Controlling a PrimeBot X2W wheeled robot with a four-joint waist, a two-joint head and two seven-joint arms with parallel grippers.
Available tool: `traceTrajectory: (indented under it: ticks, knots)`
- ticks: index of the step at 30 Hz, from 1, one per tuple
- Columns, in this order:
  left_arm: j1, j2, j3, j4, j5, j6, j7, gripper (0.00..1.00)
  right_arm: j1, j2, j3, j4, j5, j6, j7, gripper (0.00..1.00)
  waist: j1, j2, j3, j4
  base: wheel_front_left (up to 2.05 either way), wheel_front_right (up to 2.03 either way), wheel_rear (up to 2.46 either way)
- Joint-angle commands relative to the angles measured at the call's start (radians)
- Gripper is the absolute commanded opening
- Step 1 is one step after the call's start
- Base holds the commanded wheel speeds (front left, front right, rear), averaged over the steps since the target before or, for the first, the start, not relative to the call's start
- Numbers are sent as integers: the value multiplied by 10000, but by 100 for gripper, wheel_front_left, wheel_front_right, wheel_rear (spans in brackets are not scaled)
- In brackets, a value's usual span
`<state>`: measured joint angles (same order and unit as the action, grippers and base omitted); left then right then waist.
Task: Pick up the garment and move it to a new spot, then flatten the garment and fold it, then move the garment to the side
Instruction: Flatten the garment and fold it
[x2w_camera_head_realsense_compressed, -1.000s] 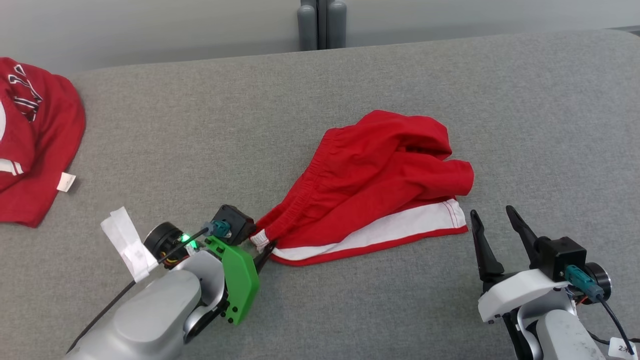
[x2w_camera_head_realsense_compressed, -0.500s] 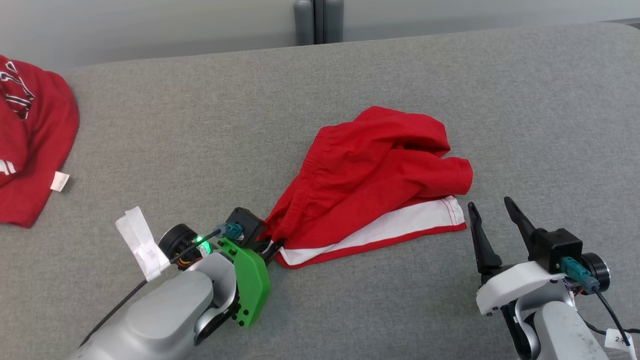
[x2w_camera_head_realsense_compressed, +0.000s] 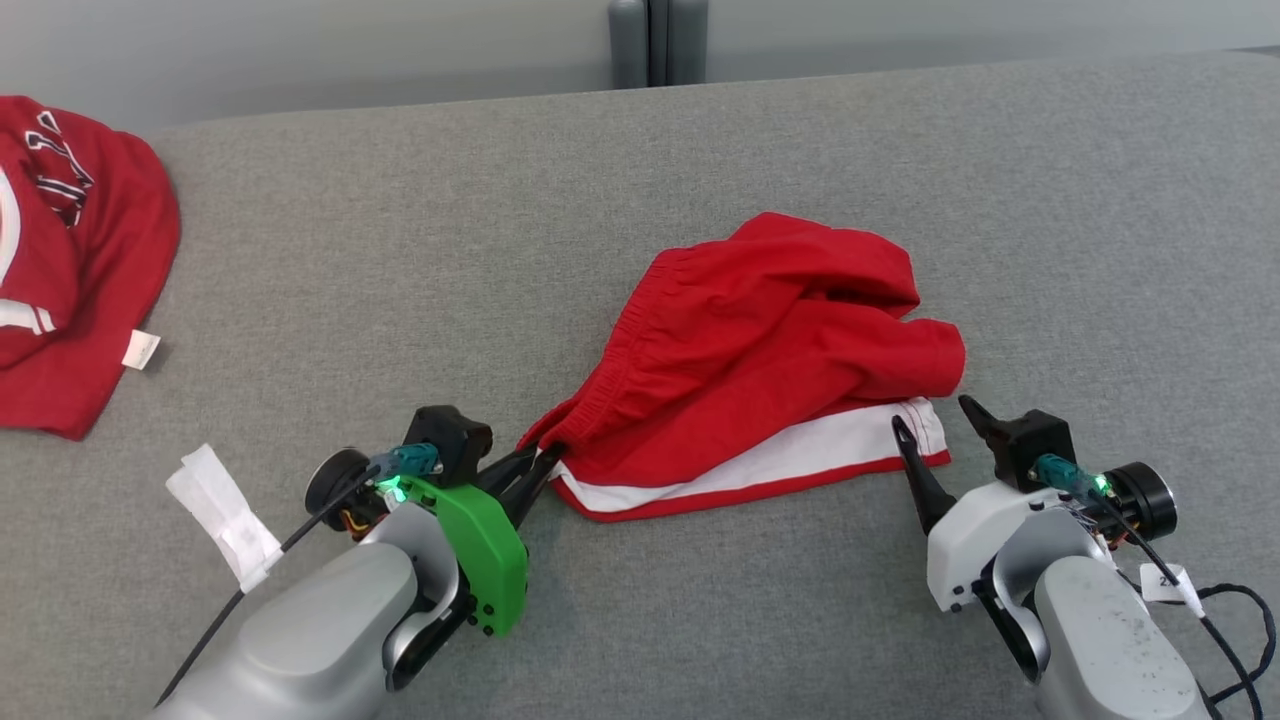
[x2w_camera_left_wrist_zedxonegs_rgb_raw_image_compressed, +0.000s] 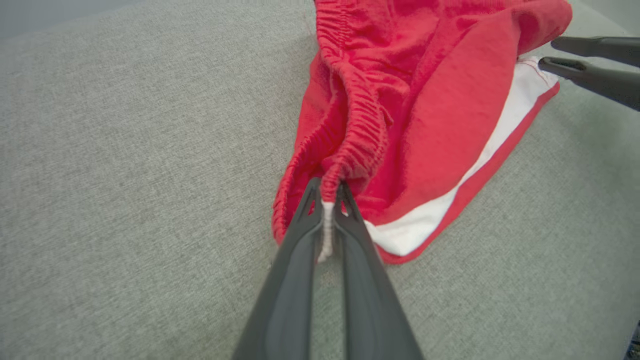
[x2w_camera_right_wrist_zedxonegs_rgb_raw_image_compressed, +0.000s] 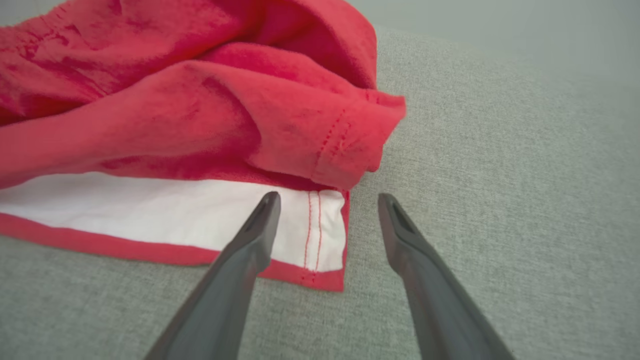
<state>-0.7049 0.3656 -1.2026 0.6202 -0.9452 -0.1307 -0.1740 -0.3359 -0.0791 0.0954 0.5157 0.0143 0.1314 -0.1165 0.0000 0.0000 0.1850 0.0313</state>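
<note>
Tabletop (x2w_camera_head_realsense_compressed: 400, 260): grey woven fabric cover, far edge rounded. Two items lie on it.

Garment (x2w_camera_head_realsense_compressed: 760, 350): red, roughly centre, crumpled and partly doubled over itself. The elastic waistband is bunched toward its near-left corner. A white band (x2w_camera_head_realsense_compressed: 800, 462) with a red hem lies flat on the cloth along the near edge. The upper layers are rumpled, with one fold sticking out to the right.

Second red garment (x2w_camera_head_realsense_compressed: 80, 270): far left, cut off by the frame edge, with white trim and dark print. A small white label (x2w_camera_head_realsense_compressed: 141, 350) at its right rim rests on the surface.

The two are well apart.
</note>
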Motion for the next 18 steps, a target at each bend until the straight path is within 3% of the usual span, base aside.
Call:
traceTrajectory:
  ticks: [1, 9, 18]
  knots:
    - [141, -53, 83, -45, -106, 42, -140, 0, -154, -111, 127, 138, 144, -15, 184, 100, 0, 0, -12, 98, 0, 0, 0]
    - [391, -185, 322, -259, -311, 145, -505, 0, -455, -548, 892, 659, 1016, -15, 774, 100, 0, 0, -37, 281, 0, 0, 0]
    - [442, -83, 408, -412, -337, 212, -590, 0, -679, -625, 1586, 875, 1856, -15, 789, 100, 0, 0, -11, 269, 0, 0, 0]
